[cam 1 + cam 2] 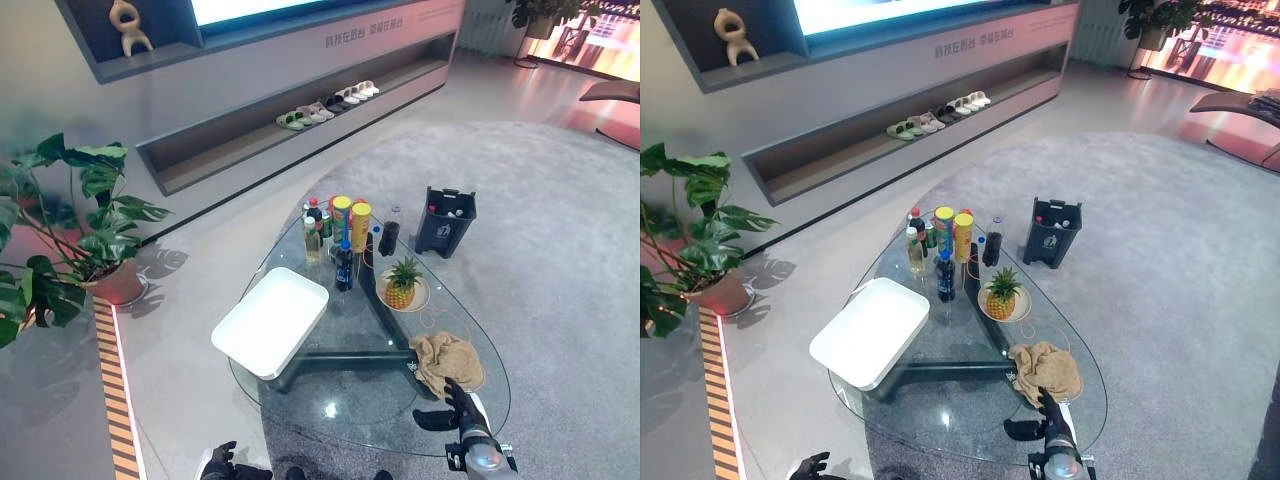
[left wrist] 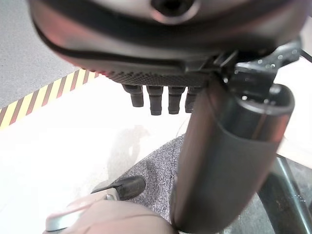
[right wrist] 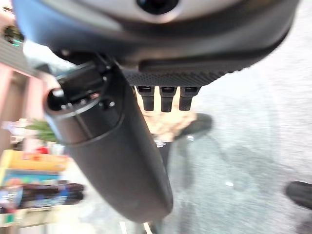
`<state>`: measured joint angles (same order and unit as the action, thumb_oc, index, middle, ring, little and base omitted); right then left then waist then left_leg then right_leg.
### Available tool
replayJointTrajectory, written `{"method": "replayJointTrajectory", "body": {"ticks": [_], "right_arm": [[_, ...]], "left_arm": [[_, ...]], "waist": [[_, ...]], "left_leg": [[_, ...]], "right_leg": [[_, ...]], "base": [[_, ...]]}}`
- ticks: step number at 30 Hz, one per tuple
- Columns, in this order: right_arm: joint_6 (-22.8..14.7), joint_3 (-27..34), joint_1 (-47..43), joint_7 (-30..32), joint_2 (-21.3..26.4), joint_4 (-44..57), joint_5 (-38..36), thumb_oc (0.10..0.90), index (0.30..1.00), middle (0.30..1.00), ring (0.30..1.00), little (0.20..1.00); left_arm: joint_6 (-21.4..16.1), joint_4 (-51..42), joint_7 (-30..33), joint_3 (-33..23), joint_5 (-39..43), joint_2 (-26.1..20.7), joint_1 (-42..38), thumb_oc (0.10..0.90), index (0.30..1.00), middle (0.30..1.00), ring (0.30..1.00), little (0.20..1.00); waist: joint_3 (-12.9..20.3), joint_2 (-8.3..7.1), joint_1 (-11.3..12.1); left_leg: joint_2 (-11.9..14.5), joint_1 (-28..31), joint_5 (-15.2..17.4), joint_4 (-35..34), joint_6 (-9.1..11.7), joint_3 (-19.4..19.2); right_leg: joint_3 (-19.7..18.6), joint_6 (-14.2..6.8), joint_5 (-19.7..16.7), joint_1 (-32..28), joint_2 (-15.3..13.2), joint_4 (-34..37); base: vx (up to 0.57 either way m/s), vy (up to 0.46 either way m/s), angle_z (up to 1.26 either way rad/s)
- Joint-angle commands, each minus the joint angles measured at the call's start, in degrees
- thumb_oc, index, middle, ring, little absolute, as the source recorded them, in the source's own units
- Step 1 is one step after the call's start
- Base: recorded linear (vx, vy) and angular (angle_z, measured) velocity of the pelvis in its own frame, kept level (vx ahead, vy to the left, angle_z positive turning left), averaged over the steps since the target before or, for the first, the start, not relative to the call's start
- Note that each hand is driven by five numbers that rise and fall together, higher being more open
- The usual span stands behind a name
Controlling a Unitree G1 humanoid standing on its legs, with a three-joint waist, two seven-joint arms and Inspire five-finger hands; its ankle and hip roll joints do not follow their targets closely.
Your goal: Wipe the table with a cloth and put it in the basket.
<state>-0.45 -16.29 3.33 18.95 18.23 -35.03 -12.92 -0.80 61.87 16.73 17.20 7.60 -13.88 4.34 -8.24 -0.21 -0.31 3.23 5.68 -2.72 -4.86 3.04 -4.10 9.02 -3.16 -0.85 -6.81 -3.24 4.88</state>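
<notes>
The fingers (image 3: 161,97) of the right hand (image 1: 455,398) stand out straight in a short row beside the thick dark thumb, spread loose and holding nothing; in the right wrist view the crumpled tan cloth (image 1: 447,359) shows just past their tips, and whether the tips touch it cannot be told. In the left eye view that hand hangs over the near edge of the oval glass counter (image 1: 340,400), with the cloth lying in a heap on the glass just beyond it. The fingers (image 2: 156,101) of the left hand (image 1: 220,462) are likewise straight and relaxed, empty, over pale floor and a yellow-and-black striped strip (image 1: 118,400); this hand sits low, off the counter's near edge on the robot's left.

Taking the cloth as the mark: a pineapple on a small plate (image 1: 403,283) stands just beyond it on the glass. Farther beyond that is a cluster of bottles and tall yellow cans (image 1: 340,228). A white rectangular tray-like basket (image 1: 271,320) rests on the counter well apart from the cloth, to the robot's left of it. A dark bin with bottles in it (image 1: 446,220) stands on the grey carpet (image 1: 560,250) past the counter's far end. Far left of the cloth, a leafy green plant in a terracotta pot (image 1: 75,240) stands on the floor, and pairs of slippers (image 1: 325,105) line a low wall shelf at the back.
</notes>
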Motion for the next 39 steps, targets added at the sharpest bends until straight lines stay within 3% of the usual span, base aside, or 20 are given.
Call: {"method": "replayJointTrajectory", "body": {"ticks": [1,6,12,19,24,34,39], "right_arm": [[-2.89,0.17,-4.43,6.12,2.93,9.41,1.63,0.8,0.9,0.9,0.9,0.9],[-4.15,1.9,-7.09,12.17,4.63,13.83,3.79,0.8,0.9,0.9,0.9,0.9],[-3.73,3.81,-14.02,20.36,9.51,15.29,9.84,0.8,0.9,0.9,0.9,0.9],[4.5,4.48,-22.89,28.82,14.4,16.15,16.17,0.8,0.9,0.9,0.9,0.9],[10.61,4.34,-27.82,32.94,17.1,16.41,20.24,0.8,0.9,0.9,0.9,0.9],[13.45,2.9,-34.14,31.77,19.72,13.15,14.6,0.8,0.9,0.9,0.9,0.9],[12.6,3.57,-35.52,34.53,20.09,10.22,9.42,0.8,0.9,0.9,0.9,0.9]], "left_arm": [[-0.13,2.32,1.22,1.45,1.05,-0.54,0.23,0.8,0.9,0.9,0.9,0.9],[-1.62,1.37,1.27,1.42,1.9,-0.98,-0.52,0.8,0.9,0.9,0.9,0.9],[-3.02,-0.34,1.82,2.92,4.02,-1.84,-4.62,0.8,0.9,0.9,0.9,0.9],[-3.46,-2.88,2.13,4.82,4.95,-3.69,-8.64,0.8,0.9,0.9,0.9,0.9],[-3.87,-3.98,2.18,6.03,6.06,-4.31,-10.78,0.8,0.9,0.9,0.9,0.9],[-3.69,-7.19,2.86,7.04,7.82,-4.7,-13.52,0.8,0.9,0.9,0.9,0.9],[-3.61,-7.92,3.55,6.56,8.81,-5.12,-14.16,0.8,0.9,0.9,0.9,0.9]], "waist": [[-3.12,-1.16,-0.59],[-6.03,-0.72,-0.76],[-12.02,-0.11,-0.52],[-18.12,0.37,-0.22],[-21.47,1.8,-0.31],[-21.56,2.61,0.44],[-21.56,2.49,0.73]], "left_leg": [[-3.03,-1.97,5.55,4.66,-3.31,-2.11],[-2.96,-4.66,5.49,6.36,-3.41,-2.41],[-2.98,-11.65,5.18,11.8,-3.19,-2.34],[-3.75,-20.87,5.79,19.32,-3.02,-1.96],[-4.49,-25.9,6.3,23.28,-2.89,-1.43],[-5.0,-35.26,5.96,25.9,-2.97,-2.37],[-4.69,-38.17,6.37,27.55,-3.04,-2.67]], "right_leg": [[-0.82,-1.3,0.95,4.41,-1.05,-5.09],[-0.6,-0.81,1.86,7.57,-0.88,-8.0],[0.36,0.01,2.86,13.94,-1.15,-13.62],[1.1,0.96,3.04,21.83,-1.86,-18.68],[1.12,1.56,3.92,26.79,-2.02,-22.64],[0.75,1.76,3.87,36.57,-1.75,-26.1],[0.93,1.84,4.15,39.74,-1.61,-28.01]], "base": [[-0.04,0.004,0.0],[-0.07,0.0,-0.01],[-0.16,-0.005,0.01],[-0.13,-0.016,0.03],[-0.08,0.018,0.06],[-0.03,0.012,0.02],[0.0,0.0,0.0]]}}
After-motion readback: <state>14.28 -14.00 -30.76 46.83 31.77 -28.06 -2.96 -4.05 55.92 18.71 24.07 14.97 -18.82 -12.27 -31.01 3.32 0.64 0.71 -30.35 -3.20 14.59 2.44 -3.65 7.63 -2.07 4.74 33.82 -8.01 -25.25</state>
